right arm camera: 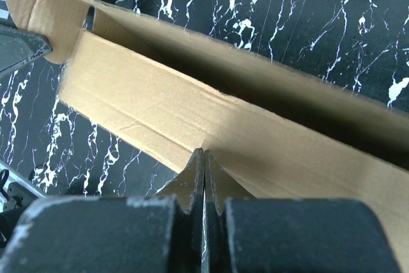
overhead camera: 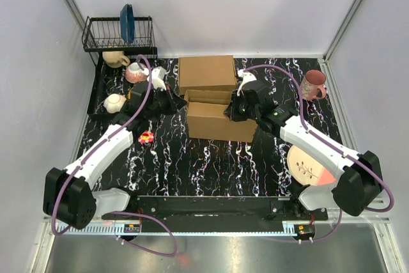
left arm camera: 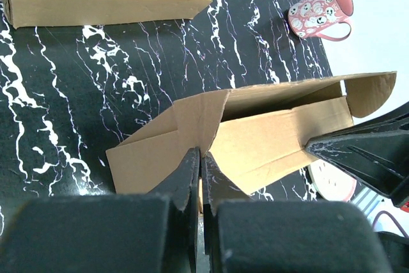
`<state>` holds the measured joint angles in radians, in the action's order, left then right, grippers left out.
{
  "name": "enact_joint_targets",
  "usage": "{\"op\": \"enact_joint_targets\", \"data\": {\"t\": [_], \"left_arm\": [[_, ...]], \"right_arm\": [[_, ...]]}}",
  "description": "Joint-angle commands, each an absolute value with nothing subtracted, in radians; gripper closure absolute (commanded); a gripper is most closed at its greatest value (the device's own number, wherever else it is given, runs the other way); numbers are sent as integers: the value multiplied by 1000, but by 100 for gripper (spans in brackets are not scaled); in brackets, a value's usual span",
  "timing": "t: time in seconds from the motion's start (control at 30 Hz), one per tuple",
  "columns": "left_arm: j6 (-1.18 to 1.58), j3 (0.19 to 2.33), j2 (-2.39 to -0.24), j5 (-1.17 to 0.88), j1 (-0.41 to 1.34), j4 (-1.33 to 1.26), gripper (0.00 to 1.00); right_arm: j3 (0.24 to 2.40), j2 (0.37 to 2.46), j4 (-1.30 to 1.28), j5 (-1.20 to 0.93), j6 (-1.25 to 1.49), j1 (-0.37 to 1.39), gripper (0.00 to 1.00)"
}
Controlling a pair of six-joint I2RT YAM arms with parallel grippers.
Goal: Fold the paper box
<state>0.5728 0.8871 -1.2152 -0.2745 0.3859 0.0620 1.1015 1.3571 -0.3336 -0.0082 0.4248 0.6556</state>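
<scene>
The paper box (overhead camera: 217, 119) lies half-formed in the middle of the black marbled table, its long walls raised and its top open. My left gripper (overhead camera: 175, 103) is at the box's left end. In the left wrist view the left gripper (left arm camera: 202, 153) is shut, its tips pressed against the crease of the end flap (left arm camera: 192, 119). My right gripper (overhead camera: 234, 110) is at the box's front side. The right gripper (right arm camera: 204, 151) is shut too, with its tips touching the outer wall of the paper box (right arm camera: 192, 107) and nothing between the fingers.
A neatly formed cardboard box (overhead camera: 206, 73) stands just behind. A pink mug (overhead camera: 313, 84) is at the back right and a plate (overhead camera: 307, 164) at the near right. A dish rack (overhead camera: 118, 33), several cups (overhead camera: 136, 71) and a small toy (overhead camera: 146, 137) are on the left.
</scene>
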Motion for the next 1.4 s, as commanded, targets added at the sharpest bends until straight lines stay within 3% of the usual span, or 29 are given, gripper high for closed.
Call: {"op": "enact_joint_targets", "data": {"t": [0.0, 0.43, 0.8, 1.37], "left_arm": [[571, 959, -1218, -311, 394, 98, 100], [566, 986, -1215, -316, 394, 114, 100], [566, 841, -1195, -302, 402, -40, 100], [459, 753, -1146, -227, 420, -67, 100]], "right_arm": [[1068, 1394, -380, 51, 397, 664, 100], [1065, 1393, -385, 71, 391, 673, 100], [1065, 1384, -391, 77, 393, 678, 100], [1062, 1381, -393, 89, 390, 687, 100]]}}
